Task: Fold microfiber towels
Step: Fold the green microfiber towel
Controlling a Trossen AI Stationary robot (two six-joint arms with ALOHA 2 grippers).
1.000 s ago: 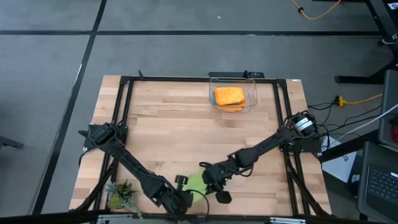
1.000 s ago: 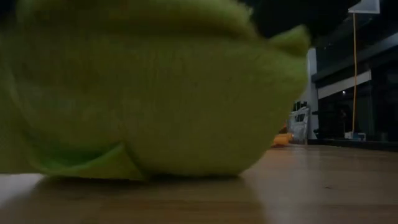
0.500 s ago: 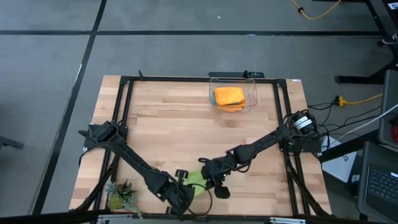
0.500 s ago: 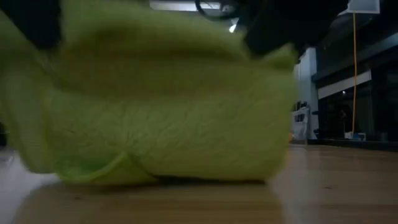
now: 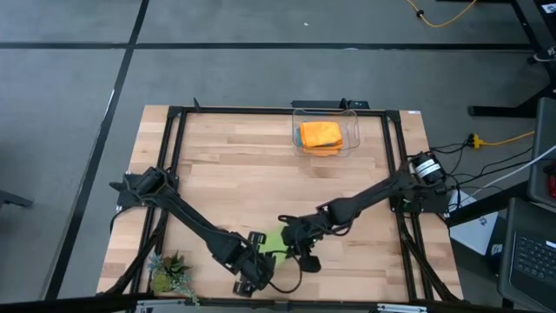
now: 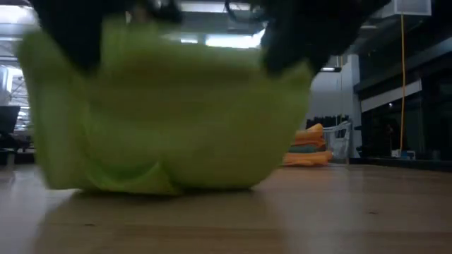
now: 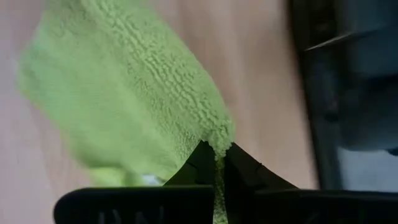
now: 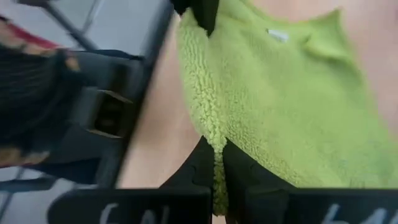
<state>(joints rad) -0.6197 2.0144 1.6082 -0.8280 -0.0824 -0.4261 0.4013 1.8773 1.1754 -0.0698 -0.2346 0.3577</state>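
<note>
Near the six o'clock edge of a pale wooden table (image 5: 234, 183), seen from straight above, two dark robot arms meet over a lime green towel (image 5: 274, 240). From the nine o'clock side the left arm reaches in, and its left gripper (image 5: 261, 258) has both fingers pressed together on one edge of the cloth — the left wrist view shows the fluffy green pile pinched between the two dark tips. Coming from three o'clock, the right gripper (image 5: 296, 244) is likewise clamped on the opposite edge of the same towel, with the fabric squeezed in its closed jaws in the right wrist view. From table height the green towel hangs as a wide, sagging sheet between the two grips, its lower edge touching or just above the wood — which of the two cannot be told. Toward twelve o'clock, well apart from the arms, a clear bin (image 5: 348, 139) holds a stack of folded towels (image 5: 320, 135), orange on top. At the seven o'clock corner sits a small green plant (image 5: 170, 274).
</note>
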